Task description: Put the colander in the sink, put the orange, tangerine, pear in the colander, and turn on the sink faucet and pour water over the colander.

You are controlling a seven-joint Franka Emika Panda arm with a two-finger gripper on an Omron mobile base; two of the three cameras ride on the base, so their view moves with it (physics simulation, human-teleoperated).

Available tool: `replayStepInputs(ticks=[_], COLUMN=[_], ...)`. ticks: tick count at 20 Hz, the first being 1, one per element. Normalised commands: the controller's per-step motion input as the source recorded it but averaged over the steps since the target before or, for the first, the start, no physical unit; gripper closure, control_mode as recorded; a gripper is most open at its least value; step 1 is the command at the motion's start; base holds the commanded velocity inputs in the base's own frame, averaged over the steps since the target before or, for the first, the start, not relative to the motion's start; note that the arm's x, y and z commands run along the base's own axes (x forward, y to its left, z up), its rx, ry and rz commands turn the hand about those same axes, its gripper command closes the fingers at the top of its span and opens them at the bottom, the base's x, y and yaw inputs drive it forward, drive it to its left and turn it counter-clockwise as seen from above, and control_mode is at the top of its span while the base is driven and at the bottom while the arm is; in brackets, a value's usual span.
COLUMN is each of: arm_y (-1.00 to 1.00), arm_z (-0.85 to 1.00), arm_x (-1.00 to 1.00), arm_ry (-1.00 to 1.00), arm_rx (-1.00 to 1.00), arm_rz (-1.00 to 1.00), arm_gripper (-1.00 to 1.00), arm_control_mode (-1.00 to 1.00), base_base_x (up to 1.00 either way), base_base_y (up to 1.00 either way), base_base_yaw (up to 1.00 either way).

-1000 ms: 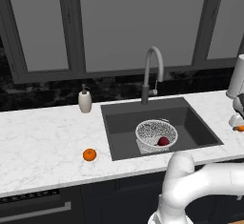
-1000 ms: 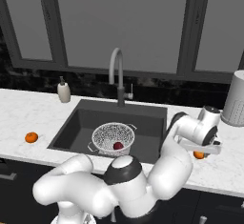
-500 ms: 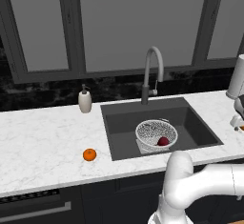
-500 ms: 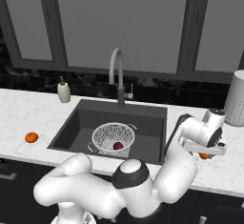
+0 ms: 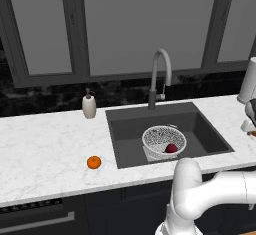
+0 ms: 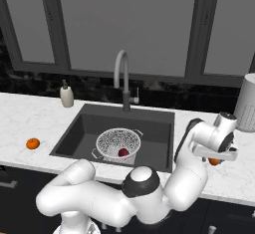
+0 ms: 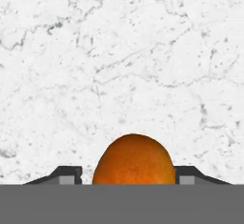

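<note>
The white mesh colander [image 5: 159, 138] [image 6: 112, 141] stands in the dark sink [image 5: 130, 129] [image 6: 154, 128] with the maroon pear [image 5: 171, 148] [image 6: 123, 152] inside it. The grey faucet [image 5: 161, 71] [image 6: 122, 73] arches over the basin; no water shows. On the counter right of the sink lies a round orange fruit [image 7: 132, 161] [image 6: 214, 162]; whether it is the orange or the tangerine I cannot tell. My gripper [image 7: 128, 175] [image 6: 215, 155] [image 5: 248, 124] is down over it, a finger on each side. A second orange fruit [image 5: 93, 162] [image 6: 33, 143] lies on the left counter.
A white soap bottle [image 5: 89, 105] [image 6: 66, 96] stands at the back left of the sink. A tall grey canister [image 5: 248, 81] [image 6: 246, 103] stands on the counter behind my hand. Dark windows and a black backsplash line the back wall.
My hand has moved a little to the right, and the orange fruit on the right counter has shifted with it; the jaws still stand open around the fruit. Nothing else has moved.
</note>
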Motion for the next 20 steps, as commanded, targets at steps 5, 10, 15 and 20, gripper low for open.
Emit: replayStepInputs(ticks=[5,10,15,20], arm_y=[0.01,0.66,1.0,1.0], arm_z=[-0.38,-0.36,-0.14,0.65], arm_x=[0.03,-0.48,-0.61,-0.39], arm_ry=[-0.02,-0.05,-0.25,-0.1], arm_rx=[0.0,0.03,0.0,0.01], arm_rz=[0.0,0.0,0.0,0.0], arm_gripper=[1.0,1.0,1.0,1.0], arm_control_mode=[-1.0,-1.0,-1.0,-1.0], base_base_x=[0.0,0.0,0.0,0.0], base_base_y=[0.0,0.0,0.0,0.0], base_base_yaw=[0.0,0.0,0.0,0.0])
